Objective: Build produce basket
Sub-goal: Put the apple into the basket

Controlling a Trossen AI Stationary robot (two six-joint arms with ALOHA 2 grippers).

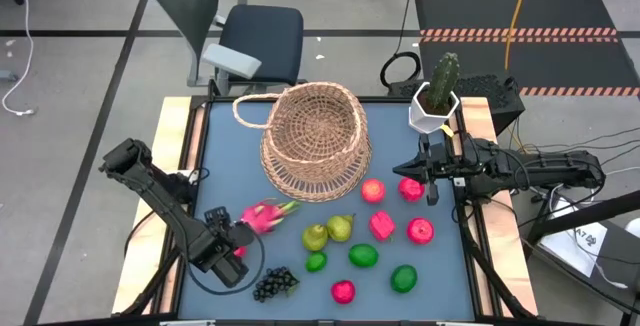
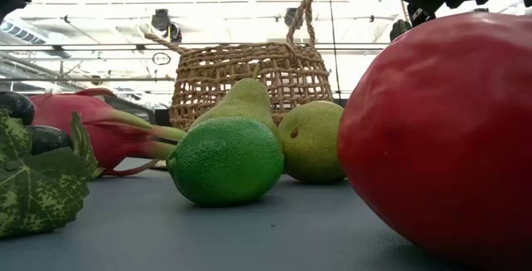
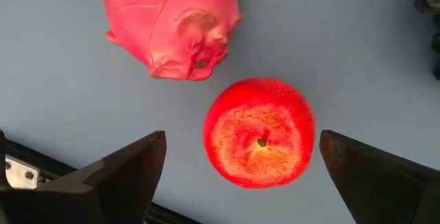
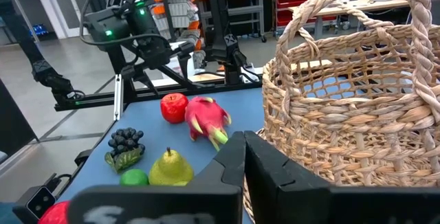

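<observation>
The tan wicker basket stands on its base at the middle of the blue table, its handle loop toward the far left. My left gripper is open at the near left, pointing down. Its fingers are above a red apple that rests on the table, and do not touch it. A pink dragon fruit lies just beyond the apple. My right gripper is shut and empty, right of the basket and above a red fruit.
Pears, limes, red fruits and a dark grape bunch lie scattered on the near half of the table. A white pot with a cactus stands at the far right corner.
</observation>
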